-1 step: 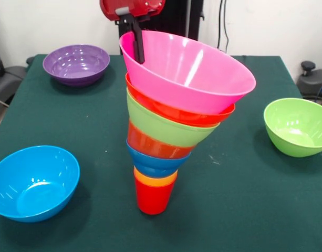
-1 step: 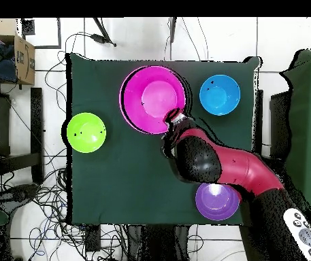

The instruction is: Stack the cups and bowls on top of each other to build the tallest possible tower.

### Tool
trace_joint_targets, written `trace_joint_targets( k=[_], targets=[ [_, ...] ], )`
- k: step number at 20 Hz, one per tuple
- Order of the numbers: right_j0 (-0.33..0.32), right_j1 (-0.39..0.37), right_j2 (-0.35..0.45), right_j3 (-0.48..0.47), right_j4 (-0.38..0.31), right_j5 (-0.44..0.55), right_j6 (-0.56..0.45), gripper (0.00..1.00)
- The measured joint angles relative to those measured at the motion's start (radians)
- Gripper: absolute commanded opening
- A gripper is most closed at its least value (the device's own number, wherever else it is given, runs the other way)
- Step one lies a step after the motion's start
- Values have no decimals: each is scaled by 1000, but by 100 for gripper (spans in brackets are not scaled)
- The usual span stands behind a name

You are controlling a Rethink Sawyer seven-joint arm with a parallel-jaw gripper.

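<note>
The tower stands mid-table on a narrow red cup [image 1: 153, 198]. Above it come an orange cup [image 1: 154, 180], a small blue bowl [image 1: 153, 163], a small orange-red bowl [image 1: 153, 144], a lime green bowl [image 1: 166, 126] and a large orange-red bowl [image 1: 176, 111]. A large pink bowl [image 1: 192, 73] tops it, tilted with its far-left rim raised. My gripper [image 1: 135, 50] comes down from above and pinches that raised rim, one black finger [image 1: 138, 47] inside the bowl. From overhead the pink bowl [image 2: 152, 98] hides the stack, with the gripper [image 2: 173, 117] at its edge.
On the green table [image 1: 245, 199] stand three loose bowls: a purple one [image 1: 76, 64] at the far left, a light blue one [image 1: 32, 181] at the near left and a lime green one [image 1: 297, 126] at the right. The arm [image 2: 212, 163] passes over the purple bowl [image 2: 217, 200].
</note>
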Motion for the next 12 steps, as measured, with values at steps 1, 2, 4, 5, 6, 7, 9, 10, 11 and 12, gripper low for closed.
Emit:
trace_joint_targets(
  k=[1,2,4,5,6,7,9,10,11,12],
  targets=[
    [1,7,0,-2,-2,0,0,0],
    [2,14,0,-3,-6,0,0,0],
    [3,25,0,-5,-11,-1,0,0],
    [4,31,0,-5,-13,-3,0,0],
    [5,33,0,-5,-14,-3,0,0],
    [6,34,0,-7,-14,-5,0,0],
    [7,34,0,-10,-14,-6,0,0],
    [8,34,0,-13,-14,-6,0,0],
    [8,35,0,-15,-14,-5,0,0],
    [8,35,0,-18,-14,-5,0,0]
  ],
)
